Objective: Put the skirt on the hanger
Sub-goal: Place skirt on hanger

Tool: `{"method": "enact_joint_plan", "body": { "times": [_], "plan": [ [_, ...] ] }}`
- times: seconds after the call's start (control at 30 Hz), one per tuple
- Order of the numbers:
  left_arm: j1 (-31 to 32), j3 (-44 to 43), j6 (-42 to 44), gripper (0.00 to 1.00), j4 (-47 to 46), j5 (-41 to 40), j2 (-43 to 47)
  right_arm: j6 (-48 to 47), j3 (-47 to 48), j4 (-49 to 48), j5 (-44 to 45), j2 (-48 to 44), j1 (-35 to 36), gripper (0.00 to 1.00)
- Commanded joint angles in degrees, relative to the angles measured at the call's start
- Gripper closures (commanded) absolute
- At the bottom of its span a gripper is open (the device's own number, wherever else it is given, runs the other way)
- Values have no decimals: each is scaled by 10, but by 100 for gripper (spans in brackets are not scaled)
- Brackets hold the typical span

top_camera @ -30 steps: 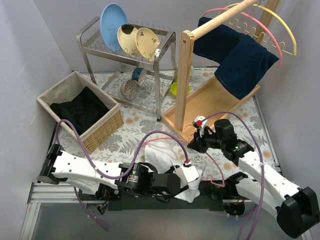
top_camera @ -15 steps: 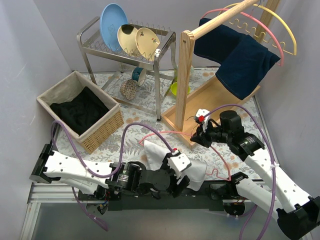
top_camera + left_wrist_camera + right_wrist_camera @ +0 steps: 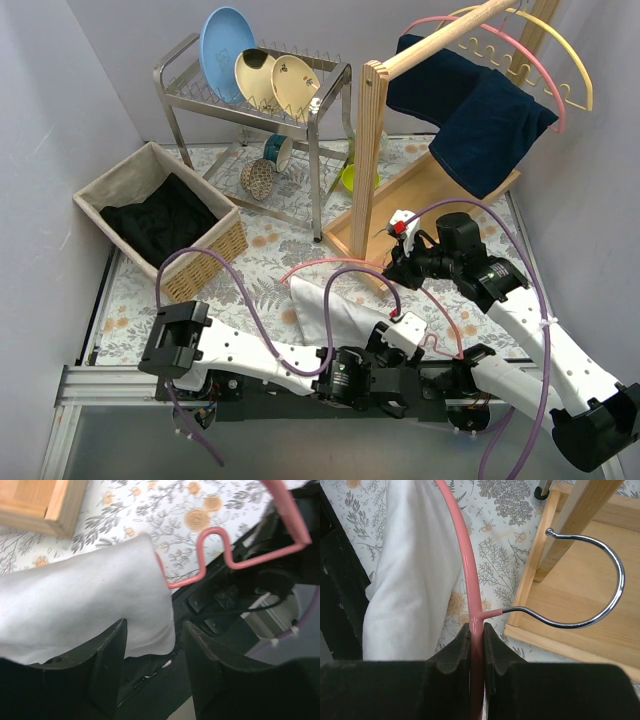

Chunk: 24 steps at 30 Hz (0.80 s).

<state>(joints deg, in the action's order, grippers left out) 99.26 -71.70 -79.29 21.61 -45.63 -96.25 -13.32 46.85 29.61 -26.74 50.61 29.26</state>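
In the lower middle of the top view, the white skirt [image 3: 330, 312] is seen lying on the flowered table [image 3: 250, 262], with the pink hanger [image 3: 330, 265] running along its edge. At its right end the left gripper [image 3: 154, 630] is held spread, nothing pinched. Right of centre, the right gripper [image 3: 476, 627] is pressed together on the hanger, where the metal hook [image 3: 615, 600] joins it.

Hangers, three in total: lower pink hanger [image 3: 465, 555], upper pink hanger [image 3: 545, 80], yellow hanger [image 3: 583, 75].
Plates, three in total: blue plate [image 3: 226, 40], cream plate [image 3: 257, 78], second cream plate [image 3: 295, 85].
Other vessels, three: teal mug [image 3: 275, 150], patterned cup [image 3: 258, 178], green bowl [image 3: 355, 178].
Textiles, three: white skirt [image 3: 335, 315], black garment [image 3: 160, 215], navy cloth [image 3: 490, 125].
Single items: dish rack [image 3: 180, 85], wicker basket [image 3: 205, 265], wooden stand [image 3: 372, 150].
Robot arms, two: left arm [image 3: 250, 350], right arm [image 3: 530, 320].
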Motion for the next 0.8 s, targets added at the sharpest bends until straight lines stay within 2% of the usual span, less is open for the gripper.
{"method": "enact_joint_plan", "body": {
  "times": [0.0,0.1,0.17,0.2,0.33,0.4,0.47,0.6,0.63,0.67,0.7,0.77],
  "plan": [
    [4,-85,-100,53,113,-102,-27,23,25,-17,-16,-8,-1,99],
    [5,-144,-155,56,207,-133,-73,27,23,-18,-17,-8,-1,99],
    [5,-171,-163,64,236,-154,-95,29,24,-19,-20,-8,-1,99],
    [4,-175,-165,69,243,-155,-99,29,24,-18,-22,-8,-1,99],
    [1,-178,-179,100,262,-161,-98,31,20,-19,-21,-10,-1,99],
    [1,-164,-173,100,264,-159,-73,31,15,-22,-17,-11,-1,99],
    [1,-144,-154,100,224,-144,-46,30,11,-22,-13,-12,-1,99],
    [-2,-71,-49,100,101,-84,59,13,3,-18,-4,-8,-1,99],
    [-4,-34,-6,100,72,-68,110,8,-4,-19,-3,-8,0,99],
    [-17,-18,14,100,19,-37,135,5,-10,-20,-4,-8,2,99],
    [-27,2,32,100,-7,33,160,2,-15,-29,-3,-9,4,99],
    [-63,45,49,100,-53,101,226,0,-32,-40,-5,-10,10,99]
  ]
}}
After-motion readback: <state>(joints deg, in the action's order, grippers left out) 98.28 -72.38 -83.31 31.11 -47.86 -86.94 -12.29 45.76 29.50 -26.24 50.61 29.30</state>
